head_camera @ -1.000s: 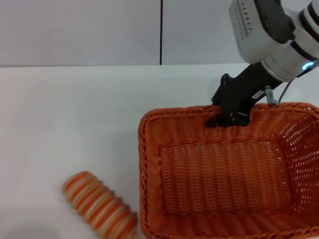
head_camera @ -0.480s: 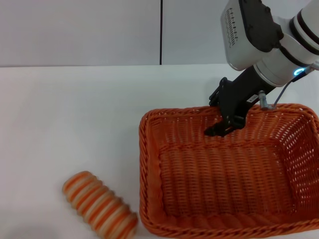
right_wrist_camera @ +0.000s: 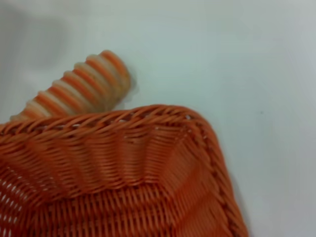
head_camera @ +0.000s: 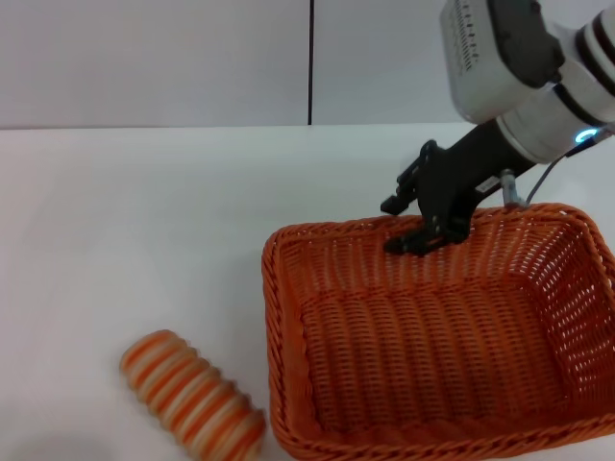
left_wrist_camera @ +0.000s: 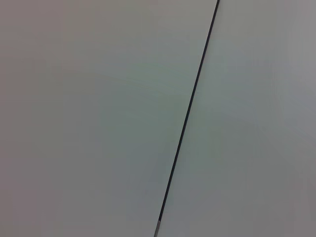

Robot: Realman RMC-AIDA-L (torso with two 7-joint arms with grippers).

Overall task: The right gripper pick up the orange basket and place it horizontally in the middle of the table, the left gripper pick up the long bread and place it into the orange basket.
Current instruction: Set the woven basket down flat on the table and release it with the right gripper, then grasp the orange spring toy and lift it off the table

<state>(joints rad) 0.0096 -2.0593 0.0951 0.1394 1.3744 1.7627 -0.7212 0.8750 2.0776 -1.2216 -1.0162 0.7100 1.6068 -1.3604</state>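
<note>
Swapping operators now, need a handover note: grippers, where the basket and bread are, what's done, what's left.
Right gripper: at the far rim of the orange basket, fingers spread, one outside the rim and one just inside; it looks released.
Left gripper: not in view; its wrist camera shows only the wall.
Orange basket: sits flat on the table, long side across, right of centre.
Long bread: lies on the table beside the basket's near left corner, outside it, untouched.
Done: basket placement seems finished or nearly so.
Left: pull the right arm clear, then the left gripper picks up the bread and puts it in the basket.
</note>
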